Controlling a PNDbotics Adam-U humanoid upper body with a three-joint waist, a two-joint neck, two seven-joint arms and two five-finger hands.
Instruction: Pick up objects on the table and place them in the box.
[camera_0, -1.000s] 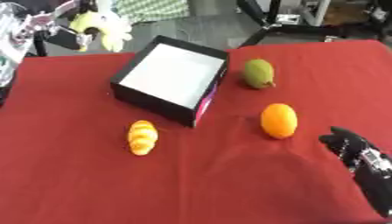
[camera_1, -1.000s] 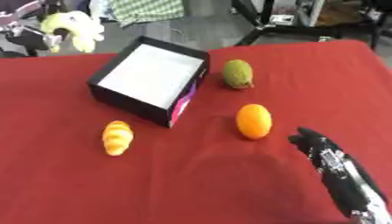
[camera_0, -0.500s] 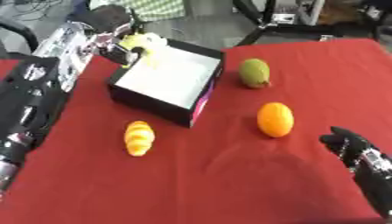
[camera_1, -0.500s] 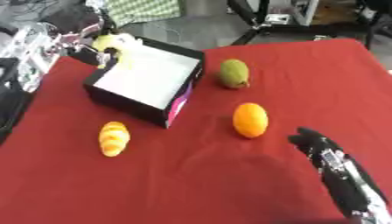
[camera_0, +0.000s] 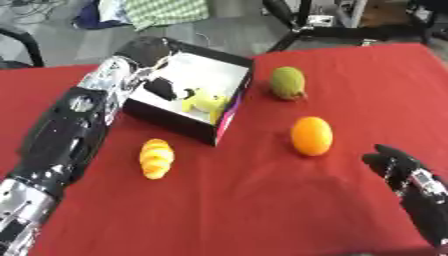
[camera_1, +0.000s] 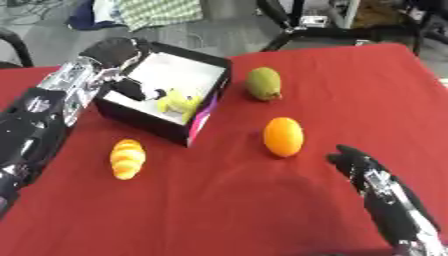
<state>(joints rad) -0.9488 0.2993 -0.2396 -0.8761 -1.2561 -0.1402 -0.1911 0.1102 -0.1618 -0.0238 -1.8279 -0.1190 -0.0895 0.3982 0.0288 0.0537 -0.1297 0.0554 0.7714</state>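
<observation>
Left hand (camera_0: 156, 82) reaches over the box (camera_0: 229, 64), dark fingers bent down toward the yellow-green toy (camera_0: 203, 101) lying inside on the white floor. Whether they pinch it or have let go, you cannot tell; they sit just beside it, perhaps touching. This reads as the placing step for the toy: it is in the box.

Next move calls for you to lift that hand clear without dragging the toy over the wall.

Right hand (camera_0: 395, 168) rests low at the right, fingers loosely extended, holding nothing. The orange (camera_0: 311, 135) lies near it, just up and to the left on the red cloth (camera_0: 262, 210): the likely next pick. The green fruit (camera_0: 287, 83) sits beyond, beside the box. The croissant (camera_0: 156, 158) lies in front of the box, by your left forearm.
</observation>
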